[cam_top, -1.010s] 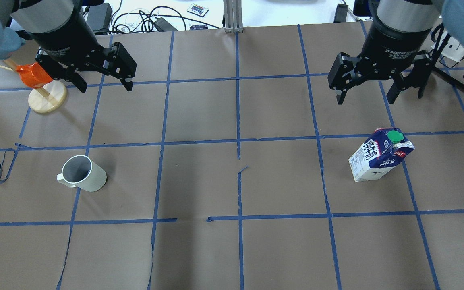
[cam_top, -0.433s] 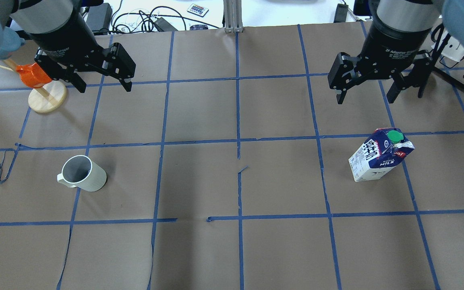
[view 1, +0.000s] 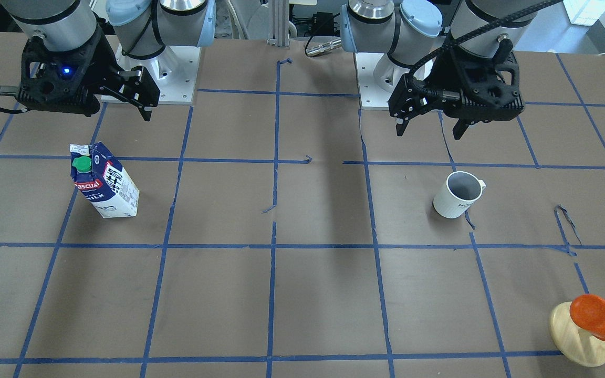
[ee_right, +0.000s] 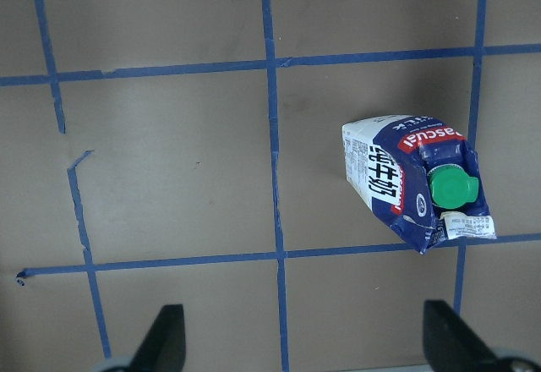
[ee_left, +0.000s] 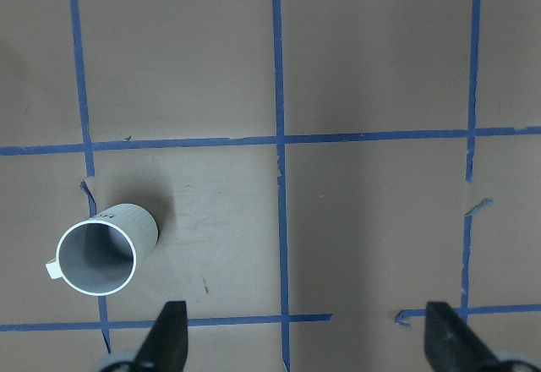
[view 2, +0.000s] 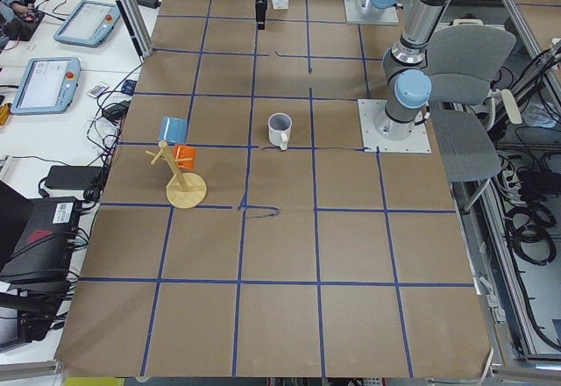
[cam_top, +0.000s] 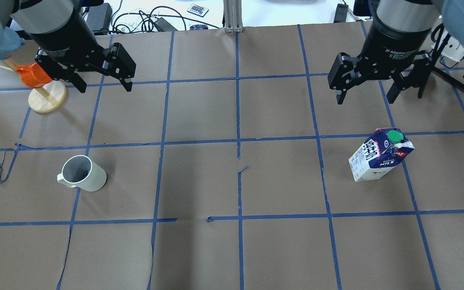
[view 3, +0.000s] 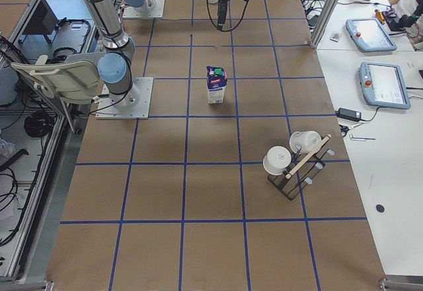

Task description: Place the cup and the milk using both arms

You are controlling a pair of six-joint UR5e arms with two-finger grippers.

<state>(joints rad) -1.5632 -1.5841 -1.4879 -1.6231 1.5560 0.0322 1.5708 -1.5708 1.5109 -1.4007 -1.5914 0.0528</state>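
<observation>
The white cup [cam_top: 83, 174] stands upright on the left half of the table, its handle pointing left; it also shows in the front view [view 1: 457, 194] and the left wrist view [ee_left: 101, 249]. The blue and white milk carton [cam_top: 379, 159] with a green cap stands upright on the right half, and shows in the right wrist view [ee_right: 414, 182]. My left gripper [cam_top: 105, 86] is open and empty, raised above the table, beyond the cup and to its right. My right gripper [cam_top: 365, 98] is open and empty, raised beyond the milk.
An orange mug on a wooden disc stand [cam_top: 42, 90] sits at the far left, close behind my left gripper. A black rack with white cups [view 3: 291, 159] stands at the far right. Blue tape lines grid the brown paper. Cables lie past the far edge.
</observation>
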